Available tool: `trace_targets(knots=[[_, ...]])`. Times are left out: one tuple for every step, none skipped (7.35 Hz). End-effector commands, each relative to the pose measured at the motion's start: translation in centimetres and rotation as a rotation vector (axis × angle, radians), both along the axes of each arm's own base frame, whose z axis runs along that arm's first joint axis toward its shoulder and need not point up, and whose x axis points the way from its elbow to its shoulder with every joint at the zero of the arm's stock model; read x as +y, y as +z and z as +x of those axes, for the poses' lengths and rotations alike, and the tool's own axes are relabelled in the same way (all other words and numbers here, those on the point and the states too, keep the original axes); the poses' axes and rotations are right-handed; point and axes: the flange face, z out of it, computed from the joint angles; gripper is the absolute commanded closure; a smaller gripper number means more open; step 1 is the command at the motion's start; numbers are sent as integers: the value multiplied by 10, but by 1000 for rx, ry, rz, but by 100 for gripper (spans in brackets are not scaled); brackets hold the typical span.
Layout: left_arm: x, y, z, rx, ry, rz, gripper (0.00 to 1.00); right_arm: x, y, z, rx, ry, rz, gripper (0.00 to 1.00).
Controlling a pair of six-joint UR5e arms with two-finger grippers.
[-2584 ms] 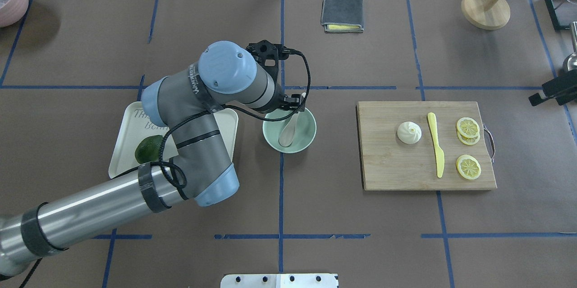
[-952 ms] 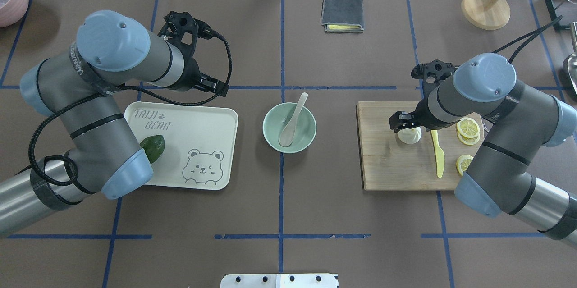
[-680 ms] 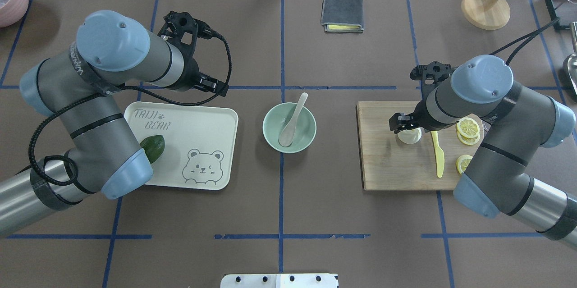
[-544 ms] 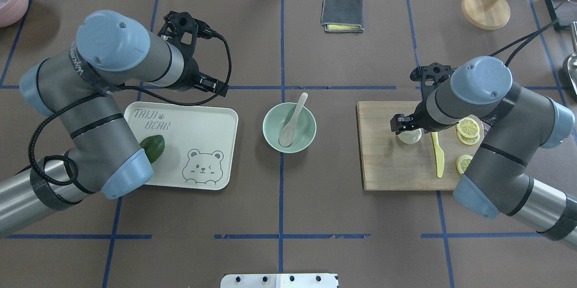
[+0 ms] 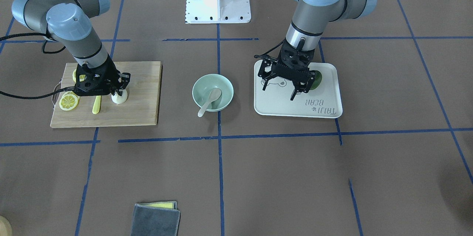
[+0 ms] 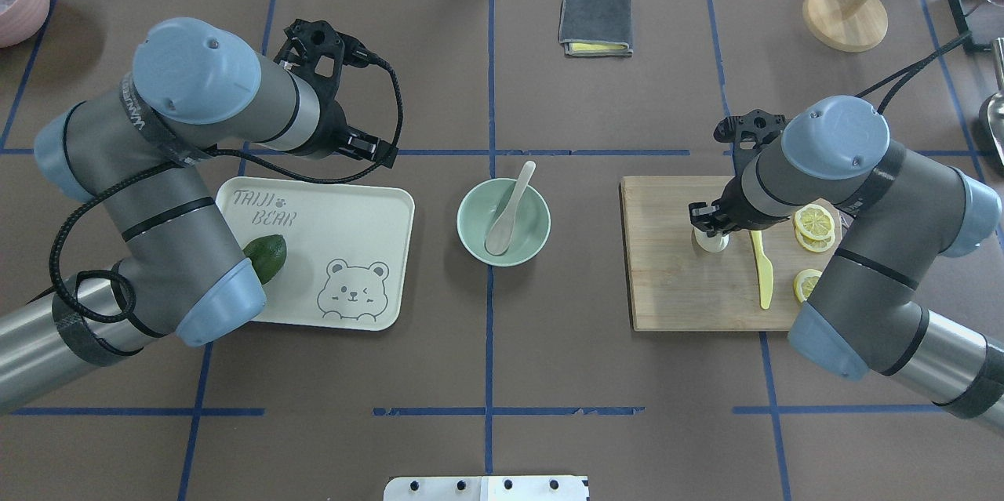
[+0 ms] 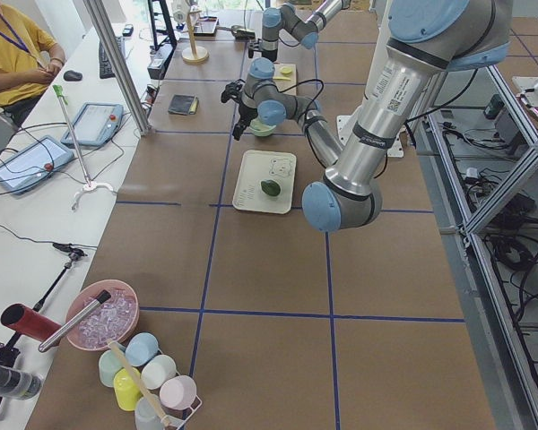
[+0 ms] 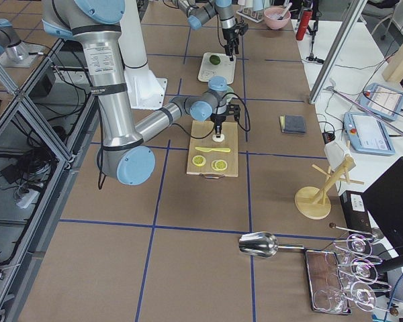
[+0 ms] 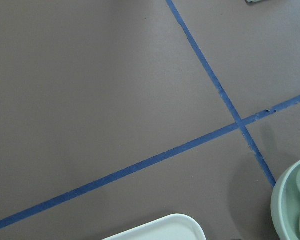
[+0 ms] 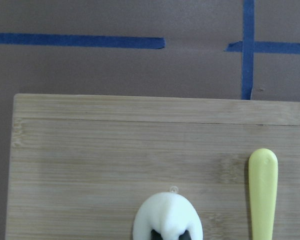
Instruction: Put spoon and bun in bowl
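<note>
The off-white spoon (image 6: 508, 211) lies in the mint-green bowl (image 6: 471, 238) with its handle over the far rim; both also show in the front view, the spoon (image 5: 209, 101) and the bowl (image 5: 199, 84). The white bun (image 6: 712, 242) sits on the cutting board. My right gripper (image 5: 118, 93) is down on it, jaws closed on its top. The right wrist view shows the bun (image 10: 167, 215) with dark fingertips (image 10: 155, 233) pinching it. My left gripper (image 5: 279, 90) is open and empty above the tray.
The cream bear tray (image 6: 353, 211) holds a green avocado (image 6: 264, 256). The wooden cutting board (image 6: 674, 289) also carries a yellow knife (image 6: 759, 266) and lemon slices (image 6: 813, 223). A grey cloth (image 6: 596, 23) and a wooden stand (image 6: 845, 15) are at the back.
My left arm let go of the spoon in the bowl and drew back to the left. My right arm came in over the bun, lowered, and its jaws narrowed onto it.
</note>
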Motion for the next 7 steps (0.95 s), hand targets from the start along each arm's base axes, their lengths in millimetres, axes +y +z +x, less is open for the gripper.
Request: trace_targets(knots=[[-1, 0, -1, 0, -3, -1, 12, 4, -21, 8, -11, 2, 6, 100], [-2, -1, -7, 2, -8, 6, 12, -1, -58, 1, -28, 3, 21, 100], [11, 15, -24, -5, -4, 5, 12, -11, -105, -13, -35, 24, 7, 100], [19, 25, -44, -10, -7, 15, 12, -15, -147, -34, -70, 79, -37, 100], [14, 31, -57, -26, -8, 38, 12, -25, -186, -56, -115, 129, -74, 100], [13, 44, -64, -44, -6, 38, 12, -37, -222, -81, -145, 178, -121, 100], [12, 44, -64, -45, -6, 37, 12, -36, -236, -103, -151, 184, -141, 100]])
